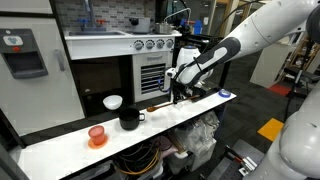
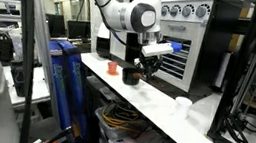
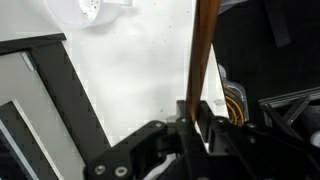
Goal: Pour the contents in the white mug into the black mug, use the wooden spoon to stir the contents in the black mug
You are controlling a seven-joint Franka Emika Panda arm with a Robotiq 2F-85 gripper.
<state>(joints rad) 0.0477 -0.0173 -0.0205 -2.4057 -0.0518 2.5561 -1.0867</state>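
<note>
Room: lab space; a large white appliance with a row of knobs (image 1: pixel 140 55) stands behind the work surface.
Surface: long white counter (image 1: pixel 55 145), running left to right.
Arm: white robot arm (image 1: pixel 250 35), reaching in from the far right down to the counter.
Gripper: black two-finger gripper (image 3: pixel 196 115), just right of the black mug; jaws clamped on the spoon handle.
Spoon: long thin light-brown wooden spoon (image 3: pixel 205 50), handle pinched between the fingers; contact with the counter cannot be told.
Black mug: short wide black mug (image 1: pixel 129 119), mid-counter.
White mug: small squat white mug (image 1: pixel 113 102), behind the black mug, apart.
Cup: orange-red cup on an orange saucer (image 1: pixel 97 135), near left.
</note>
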